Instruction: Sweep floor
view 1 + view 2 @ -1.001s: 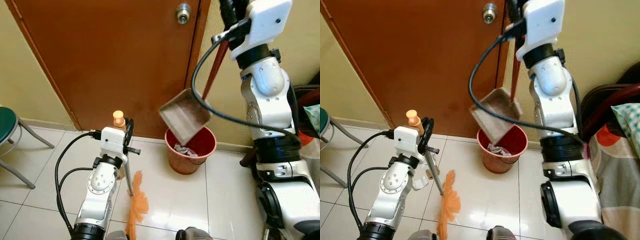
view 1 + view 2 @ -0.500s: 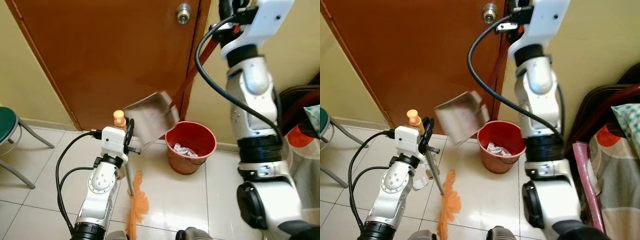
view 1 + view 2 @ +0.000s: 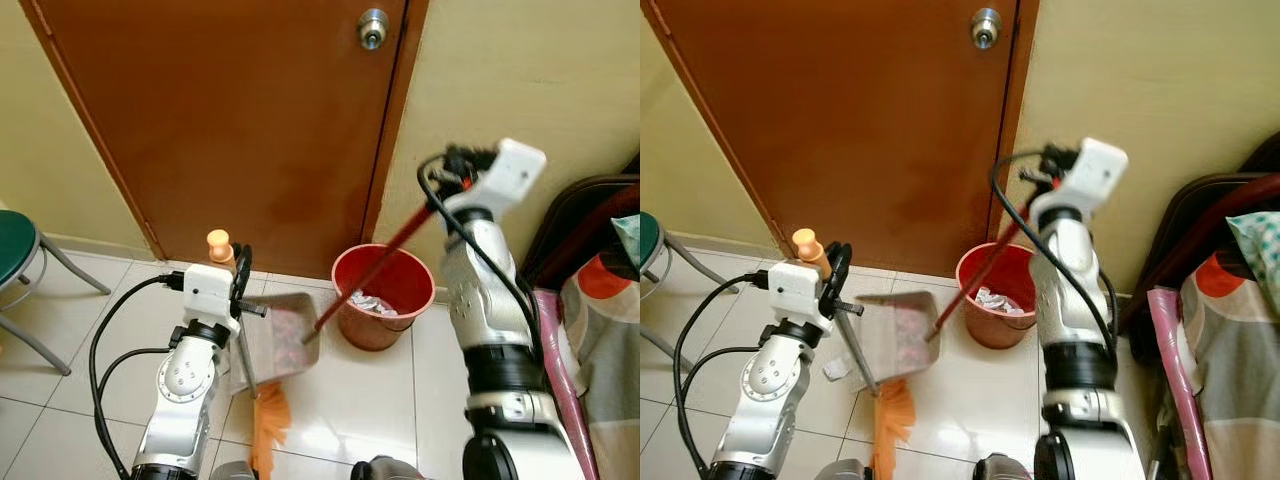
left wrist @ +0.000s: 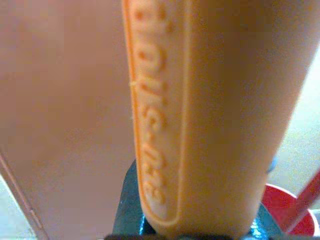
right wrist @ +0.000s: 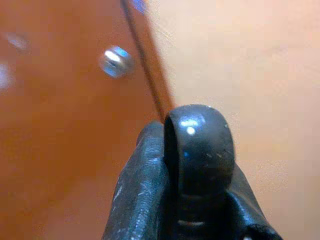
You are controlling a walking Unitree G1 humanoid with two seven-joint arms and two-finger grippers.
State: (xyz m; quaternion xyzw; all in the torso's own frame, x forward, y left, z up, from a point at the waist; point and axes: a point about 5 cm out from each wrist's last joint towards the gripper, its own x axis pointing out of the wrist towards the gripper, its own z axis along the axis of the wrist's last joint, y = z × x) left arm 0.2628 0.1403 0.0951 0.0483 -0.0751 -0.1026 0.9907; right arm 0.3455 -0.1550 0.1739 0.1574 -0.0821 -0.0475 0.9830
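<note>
The dustpan [image 3: 272, 338] hung above the floor just behind the broom [image 3: 268, 420], its red handle slanting up to the clamped right gripper [image 3: 452, 172], while the left gripper [image 3: 240, 280] gripped the broom's shaft.

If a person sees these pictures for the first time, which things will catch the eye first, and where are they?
The red bucket stands on the floor beside the large brown door, with crumpled scraps inside. The right end effector holds the long red handle of a dustpan whose pan hangs above the tiles left of the bucket. The left end effector grips an orange broom, its bristles just in front of the pan.
</note>
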